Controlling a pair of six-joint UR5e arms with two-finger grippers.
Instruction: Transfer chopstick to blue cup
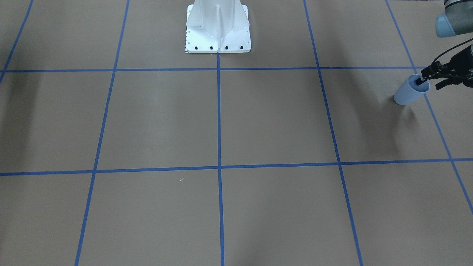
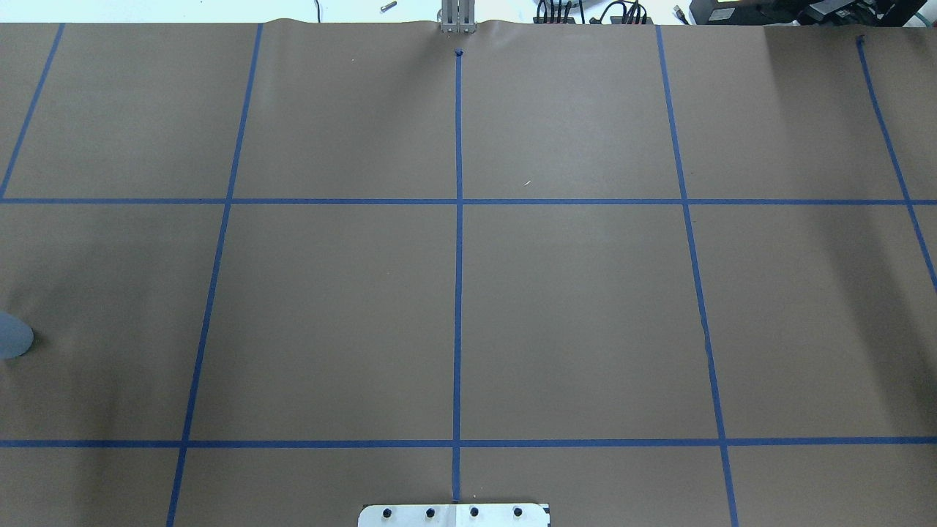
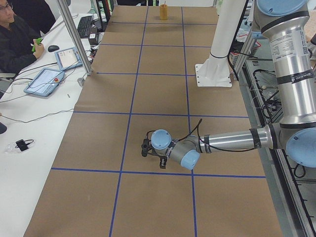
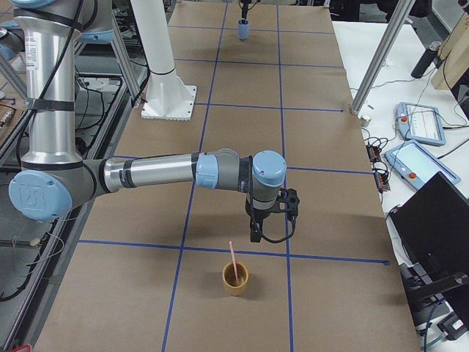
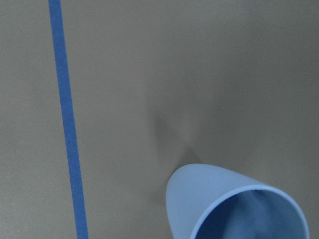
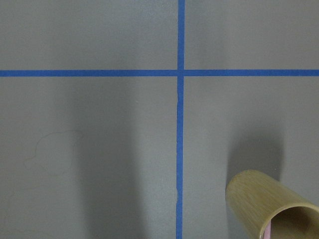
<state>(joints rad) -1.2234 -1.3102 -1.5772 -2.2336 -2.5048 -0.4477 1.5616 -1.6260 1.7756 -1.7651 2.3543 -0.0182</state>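
The blue cup point(image 1: 409, 91) stands upright far out on my left side; it also shows at the overhead view's left edge point(image 2: 13, 335), in the left wrist view point(image 5: 234, 206) and far off in the exterior right view point(image 4: 243, 30). My left gripper point(image 1: 429, 83) is open at its rim, with one finger over the mouth and the other outside. The pink chopstick point(image 4: 231, 257) stands leaning in a tan cup point(image 4: 235, 279) on my right side; a pink bit shows inside that cup point(image 6: 269, 204). My right gripper point(image 4: 256, 233) hangs just behind the tan cup; it is open.
The white robot pedestal point(image 1: 218, 29) stands at the middle of the table's robot side. Blue tape lines grid the brown table point(image 2: 585, 307). An operator point(image 3: 15, 34) sits at a side desk with tablets point(image 3: 47, 80). Metal frame posts point(image 3: 74, 34) stand along that edge.
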